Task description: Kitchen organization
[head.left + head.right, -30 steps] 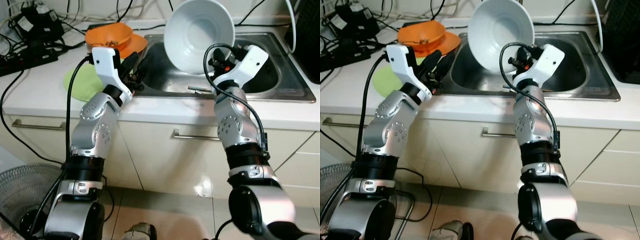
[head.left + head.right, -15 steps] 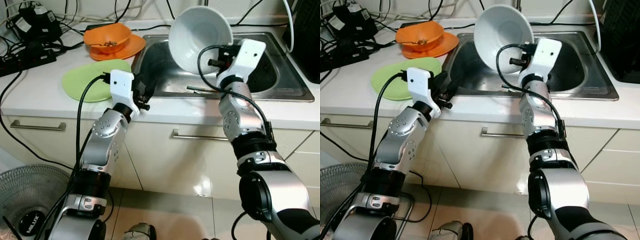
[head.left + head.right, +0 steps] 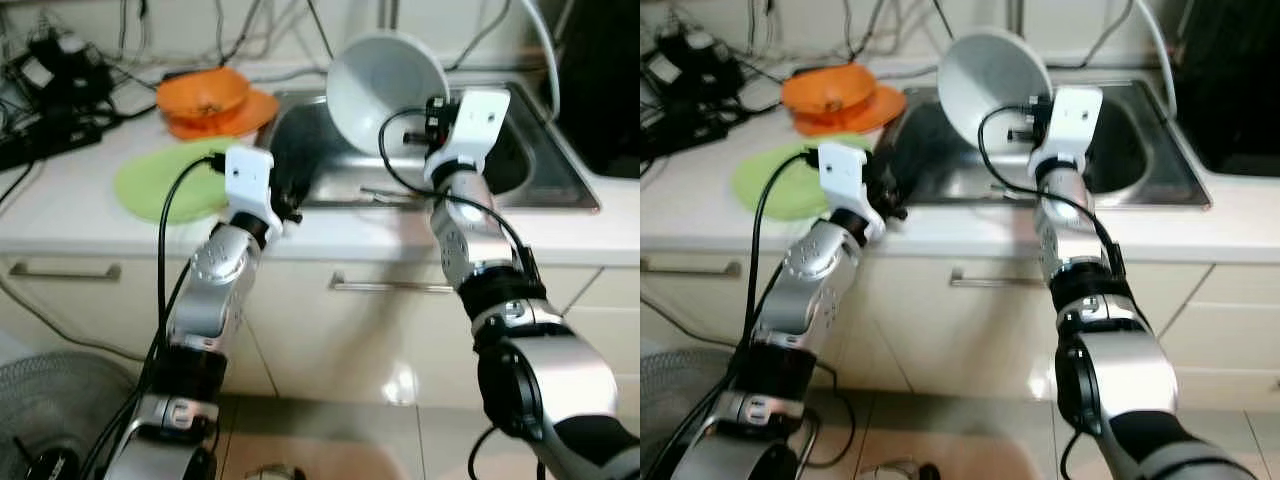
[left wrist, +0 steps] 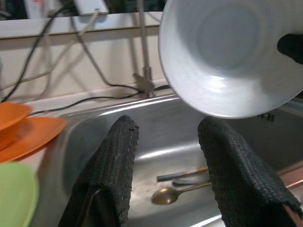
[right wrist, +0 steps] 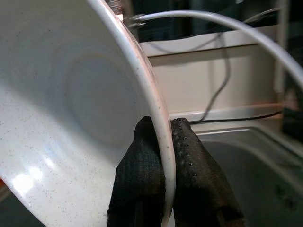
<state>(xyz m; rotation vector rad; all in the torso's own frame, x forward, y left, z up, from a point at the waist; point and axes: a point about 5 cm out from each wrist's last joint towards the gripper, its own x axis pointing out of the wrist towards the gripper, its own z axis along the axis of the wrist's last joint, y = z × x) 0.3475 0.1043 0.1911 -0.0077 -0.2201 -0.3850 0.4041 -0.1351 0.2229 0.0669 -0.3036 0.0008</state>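
Observation:
A large white bowl (image 3: 385,88) hangs tilted above the steel sink (image 3: 540,175), its hollow facing me. My right gripper (image 5: 163,156) is shut on the bowl's rim (image 5: 156,106), one finger inside and one outside. My left gripper (image 4: 165,165) stands open at the sink's near left corner with nothing between its fingers (image 4: 113,170). A spoon (image 4: 177,193) and other cutlery (image 4: 182,174) lie on the sink floor. On the counter to the left lie a green plate (image 3: 165,180) and an orange bowl (image 3: 200,92) stacked on an orange plate (image 3: 245,112).
Black cables and a power strip (image 3: 45,135) clutter the counter at the far left. A tap (image 4: 144,56) rises behind the sink. A dark object (image 3: 600,90) stands at the right of the sink. Cabinet drawers with metal handles (image 3: 390,287) sit below the counter.
The camera has shifted and blurred. My left arm has drawn back from the orange dishes to the sink's near left corner. The white bowl stays held above the sink by my right gripper.

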